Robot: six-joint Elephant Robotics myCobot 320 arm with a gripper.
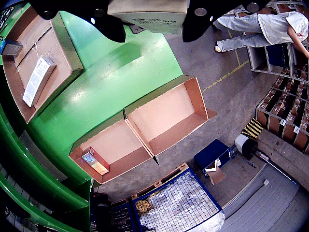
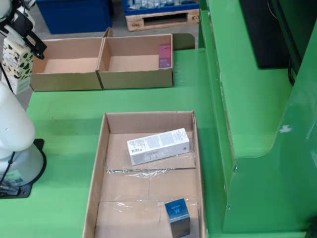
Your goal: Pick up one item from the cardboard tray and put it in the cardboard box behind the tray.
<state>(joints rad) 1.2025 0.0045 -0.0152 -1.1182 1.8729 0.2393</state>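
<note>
1. In the fixed view, a long cardboard tray (image 2: 99, 168) lies on the green surface (image 2: 64, 114) near the camera, its floor partly covered with clear film.
2. A white carton (image 2: 158, 146) lies flat and slightly slanted in the far half of the tray, its printed label facing up.
3. A small blue box (image 2: 177, 214) marked with a "W" stands at the near right of the tray, just beside the right wall.
4. Beyond the tray, at the far edge of the surface, sits a cardboard box (image 2: 136, 79) split into two compartments.
5. A small pink-sided packet (image 2: 164, 55) leans against the right wall of the right compartment; the left compartment shows only bare cardboard.
6. The arm's white body (image 2: 15, 129) rises from its base at the left of the fixed view.
7. High at the far left of that view, the pincer (image 2: 25, 37) is clamped on a cream carton with dark blotches (image 2: 17, 64), which hangs left of the box's left compartment.
8. In the riding view, the same carton (image 1: 149, 14) fills the top edge between dark fingers (image 1: 113, 26).
9. Below it in that view lie the divided box (image 1: 145, 125) and, at the left, the tray (image 1: 67, 48) with the white carton (image 1: 37, 79).
10. A person (image 1: 270, 29) stands on the floor by shelving at the top right of the riding view.
</note>
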